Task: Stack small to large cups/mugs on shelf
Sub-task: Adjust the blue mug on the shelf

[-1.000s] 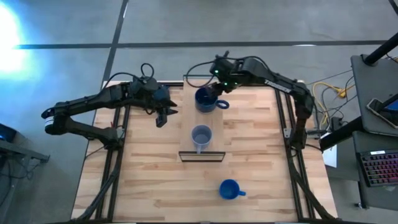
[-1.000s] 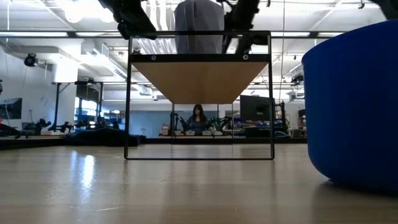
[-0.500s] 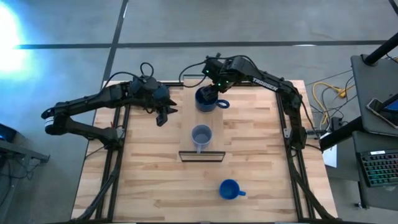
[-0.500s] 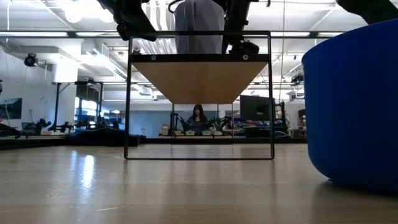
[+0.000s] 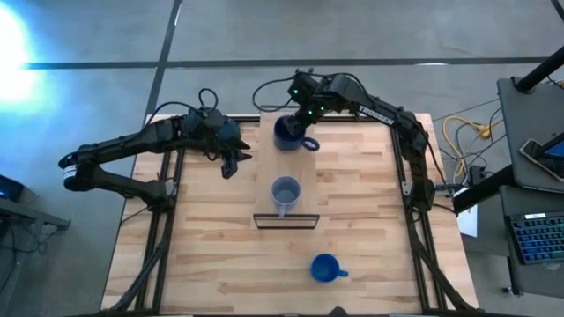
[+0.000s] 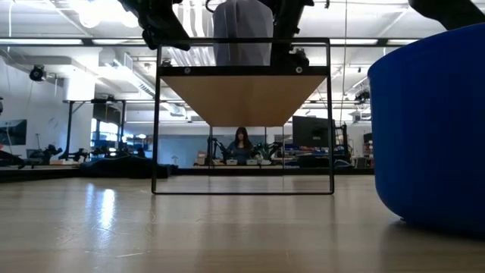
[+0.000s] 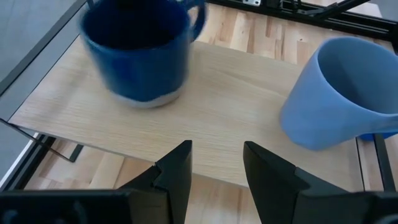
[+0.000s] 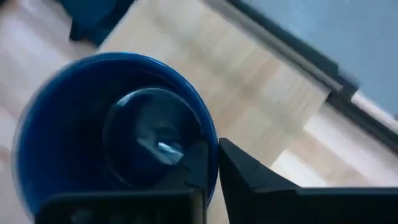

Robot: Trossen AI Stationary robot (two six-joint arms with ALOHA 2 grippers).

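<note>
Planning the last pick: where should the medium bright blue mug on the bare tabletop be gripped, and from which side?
The medium bright blue mug stands upright, mouth open upward, handle toward the robot's right. Probably best: come straight down and pinch the rim wall on the side away from the handle, one finger inside, as the right gripper holds the dark navy mug.

Overhead camera looks straight down on the whole table and the shelf [image 5: 285, 172]. A low camera at tabletop height faces the shelf's frame end. Each wrist camera looks closely at the shelf; both show the navy mug [image 7: 140, 53].
</note>
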